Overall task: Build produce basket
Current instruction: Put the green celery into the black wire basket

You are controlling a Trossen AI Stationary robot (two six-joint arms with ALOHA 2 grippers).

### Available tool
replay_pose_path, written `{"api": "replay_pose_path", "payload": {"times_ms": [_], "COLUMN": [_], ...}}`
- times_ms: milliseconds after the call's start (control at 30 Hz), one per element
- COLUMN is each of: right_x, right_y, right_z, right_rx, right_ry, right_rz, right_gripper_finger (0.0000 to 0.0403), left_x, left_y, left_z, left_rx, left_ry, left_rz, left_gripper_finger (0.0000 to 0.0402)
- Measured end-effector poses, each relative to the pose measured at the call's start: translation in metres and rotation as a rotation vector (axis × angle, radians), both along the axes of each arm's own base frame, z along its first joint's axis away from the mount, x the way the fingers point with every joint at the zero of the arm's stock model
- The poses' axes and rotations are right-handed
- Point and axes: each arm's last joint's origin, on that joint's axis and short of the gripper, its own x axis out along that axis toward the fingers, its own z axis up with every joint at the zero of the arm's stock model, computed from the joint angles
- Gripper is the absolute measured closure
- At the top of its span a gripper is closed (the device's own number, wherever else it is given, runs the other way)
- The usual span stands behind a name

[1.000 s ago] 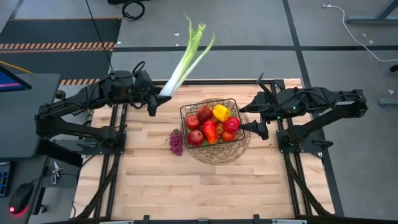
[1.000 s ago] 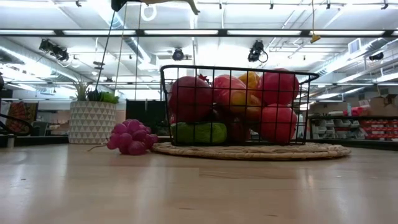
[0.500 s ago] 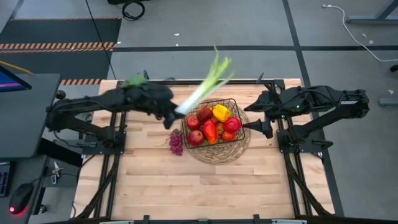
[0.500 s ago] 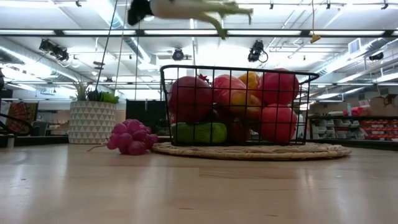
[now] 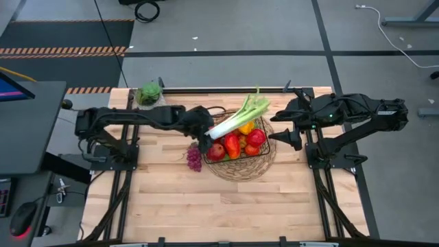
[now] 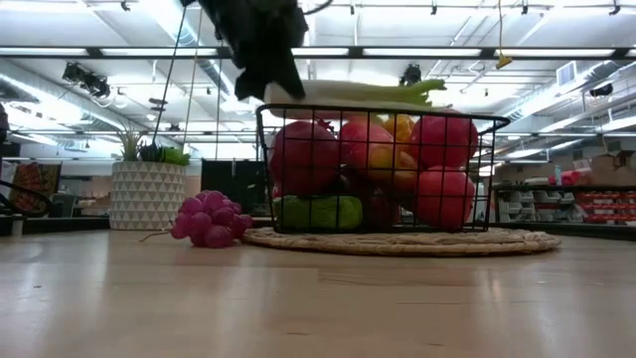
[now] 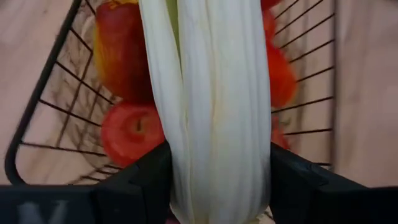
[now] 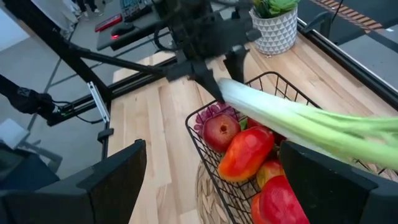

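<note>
The leek has a white shaft and green leaves. It hangs nearly level just above the rim of the dark wire basket, which holds red apples, a yellow pepper and other produce. My left gripper is shut on the leek's white end at the basket's left side. My right gripper stands open and holds nothing, just right of the basket. Purple grapes lie on the table left of the basket's woven base. My left gripper pinches the leek's white root end between its two fingers. The fingers come slanting down from the table's left, and the leek runs on forward from them. It is lifted and lies over the basket top, green leaves toward the far right. Whether it touches the produce or the rim, I cannot tell.
A leafy plant in a white pot stands at the table's far left. The near half of the wooden table is bare. Metal frame rails run along both table sides.
My left gripper has moved toward the table's right edge and down to the basket, tipping further downward. The leek, which pointed up and out past the far edge, has swung down with it and now lies nearly level over the basket.
</note>
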Motion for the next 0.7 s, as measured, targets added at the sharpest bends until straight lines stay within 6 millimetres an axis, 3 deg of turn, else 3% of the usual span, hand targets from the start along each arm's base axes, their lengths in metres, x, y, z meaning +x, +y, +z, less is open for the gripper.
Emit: {"api": "replay_pose_path", "payload": {"times_ms": [200,400,700], "right_x": [0.000,0.000,0.000], "right_y": [0.000,0.000,0.000], "right_z": [0.000,0.000,0.000], "right_rx": [0.007,0.015,0.011], "right_ry": [-0.001,-0.001,-0.002], "right_rz": [-0.003,-0.007,-0.005], "right_gripper_finger": [0.0032,0.0032,0.0032], "left_x": [0.009,0.011,0.007], "left_y": [0.002,0.003,0.002], "left_z": [-0.017,-0.024,-0.021], "left_rx": [0.093,0.078,0.000], "left_ry": [0.068,0.102,0.094], "left_rz": [-0.046,-0.030,0.007], "left_gripper_finger": [0.0188,0.0183,0.0085]}}
